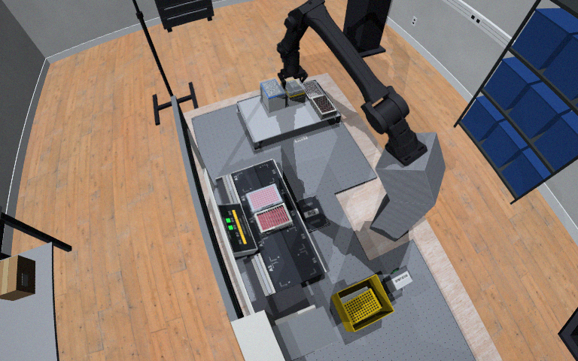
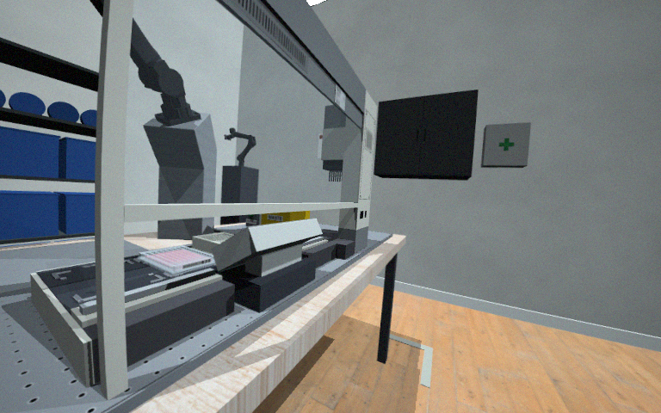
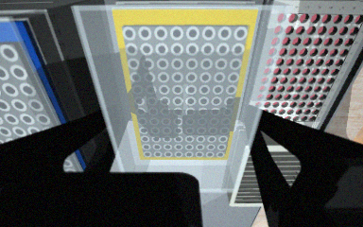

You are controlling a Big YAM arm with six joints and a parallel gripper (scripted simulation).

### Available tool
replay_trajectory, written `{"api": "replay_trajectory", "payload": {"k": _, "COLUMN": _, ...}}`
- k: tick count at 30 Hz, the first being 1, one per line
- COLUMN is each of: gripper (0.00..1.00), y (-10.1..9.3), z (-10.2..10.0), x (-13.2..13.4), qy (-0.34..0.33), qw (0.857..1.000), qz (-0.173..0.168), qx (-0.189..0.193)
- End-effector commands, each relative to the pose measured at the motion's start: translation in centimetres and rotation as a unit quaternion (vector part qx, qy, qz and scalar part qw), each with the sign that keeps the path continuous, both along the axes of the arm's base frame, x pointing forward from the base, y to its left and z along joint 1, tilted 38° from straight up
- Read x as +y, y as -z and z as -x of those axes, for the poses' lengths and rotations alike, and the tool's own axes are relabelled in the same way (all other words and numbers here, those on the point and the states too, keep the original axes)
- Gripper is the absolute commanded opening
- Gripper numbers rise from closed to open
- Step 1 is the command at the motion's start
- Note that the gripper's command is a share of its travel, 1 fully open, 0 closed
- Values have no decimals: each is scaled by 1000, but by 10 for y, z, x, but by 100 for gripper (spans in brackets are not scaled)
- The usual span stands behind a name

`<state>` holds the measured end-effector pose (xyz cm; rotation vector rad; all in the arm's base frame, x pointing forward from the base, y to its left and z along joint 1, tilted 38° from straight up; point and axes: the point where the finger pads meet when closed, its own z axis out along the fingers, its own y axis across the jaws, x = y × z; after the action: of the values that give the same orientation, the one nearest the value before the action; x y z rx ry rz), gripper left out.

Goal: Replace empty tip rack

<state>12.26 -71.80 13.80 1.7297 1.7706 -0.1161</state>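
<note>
Pincer (image 3: 181,142) clamped on clear, glossy rectangular cover (image 3: 95,71) over yellow-framed tip rack (image 3: 184,19), grid of white rings. Rack on grey shelf platform (image 1: 272,123), between blue-trimmed rack (image 1: 272,90) and red-dotted plate (image 3: 302,61).

Covered tip rack (image 3: 184,90) on shelf unit (image 1: 293,123), between neighbour rack (image 3: 19,95) and plate (image 3: 302,61).

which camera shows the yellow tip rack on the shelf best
Wrist: the yellow rack fills the frame under its clear cover, between the pincer fingers. Top shows it small under the arm. Exterior doesn't show it.
</note>
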Motion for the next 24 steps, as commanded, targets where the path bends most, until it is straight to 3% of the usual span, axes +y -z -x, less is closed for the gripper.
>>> {"api": "replay_trajectory", "payload": {"k": 1, "gripper": 0, "y": -30, "z": 17, "x": -1, "qy": 5, "qw": 1000, "qz": 18, "qx": 2}}
{"api": "replay_trajectory", "payload": {"k": 2, "gripper": 0, "y": -30, "z": 17, "x": -1, "qy": 5, "qw": 1000, "qz": 18, "qx": 2}}
{"api": "replay_trajectory", "payload": {"k": 3, "gripper": 0, "y": -12, "z": 14, "x": -3, "qy": 3, "qw": 1000, "qz": 6, "qx": 3}}
{"api": "replay_trajectory", "payload": {"k": 5, "gripper": 0, "y": -32, "z": 18, "x": 3, "qy": 4, "qw": 1000, "qz": 17, "qx": 2}}
{"api": "replay_trajectory", "payload": {"k": 8, "gripper": 0, "y": -42, "z": 21, "x": 2, "qy": 5, "qw": 1000, "qz": 23, "qx": 2}}
{"api": "replay_trajectory", "payload": {"k": 19, "gripper": 0, "y": -48, "z": 27, "x": 13, "qy": 5, "qw": 1000, "qz": 18, "qx": 2}}
{"api": "replay_trajectory", "payload": {"k": 20, "gripper": 0, "y": -33, "z": 24, "x": 7, "qy": 3, "qw": 1000, "qz": 9, "qx": 3}}
{"api": "replay_trajectory", "payload": {"k": 22, "gripper": 0, "y": -53, "z": 27, "x": 14, "qy": 4, "qw": 1000, "qz": 19, "qx": 3}}
{"api": "replay_trajectory", "payload": {"k": 24, "gripper": 0, "y": -60, "z": 30, "x": 15, "qy": 5, "qw": 1000, "qz": 23, "qx": 2}}
